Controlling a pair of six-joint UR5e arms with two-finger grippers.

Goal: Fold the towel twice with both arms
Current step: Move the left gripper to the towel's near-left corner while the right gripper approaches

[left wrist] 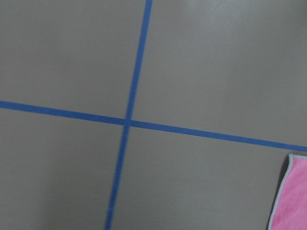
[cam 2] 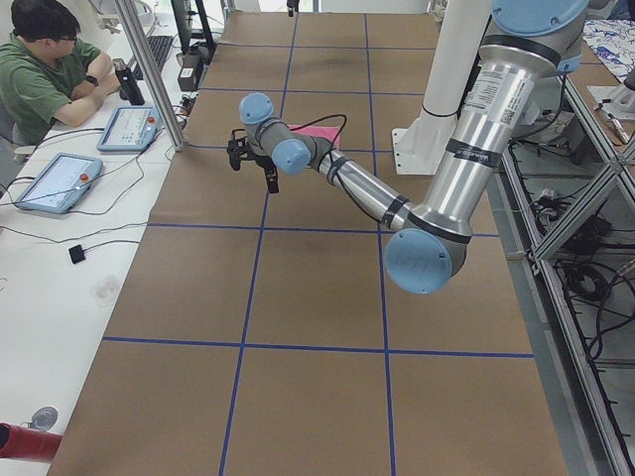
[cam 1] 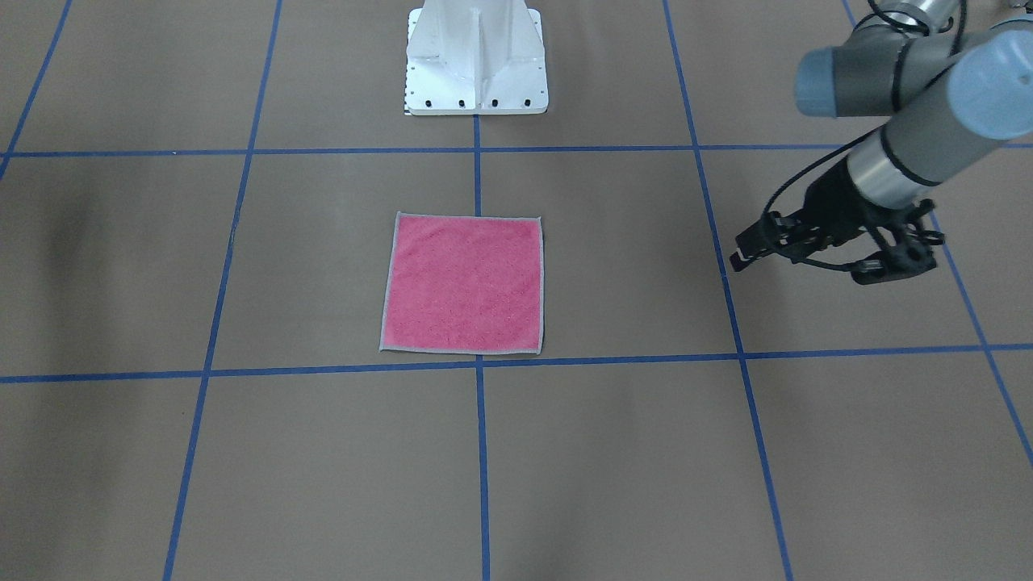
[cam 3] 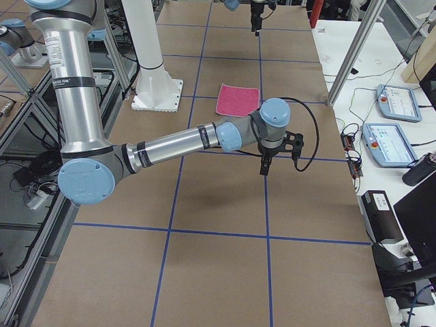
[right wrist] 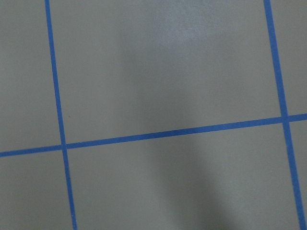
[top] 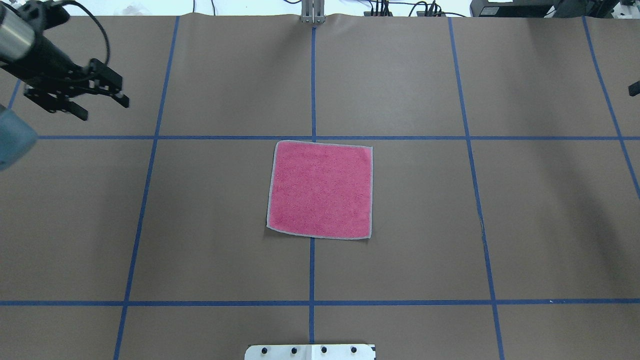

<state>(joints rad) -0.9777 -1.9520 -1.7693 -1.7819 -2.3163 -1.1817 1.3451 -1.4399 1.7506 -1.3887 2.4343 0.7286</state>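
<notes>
Evidently not started: no fold made, no corner lifted. Towel [top: 321,189] flat and square on the counter [top: 415,260], pink side up, grey edging showing all round, lying across the centre tape line [top: 311,272] just in front of the white base [top: 310,352]. Left hand [top: 103,110] well apart from it, far out on its own side, above the counter, fingers spread, holding nothing. Right hand [cam 3: 269,162] well apart on the other side, seen properly only from the side; fingers spread. By the look of it, all left to do: bringing both hands in, pinching two corners, first fold, then a second crosswise.
</notes>
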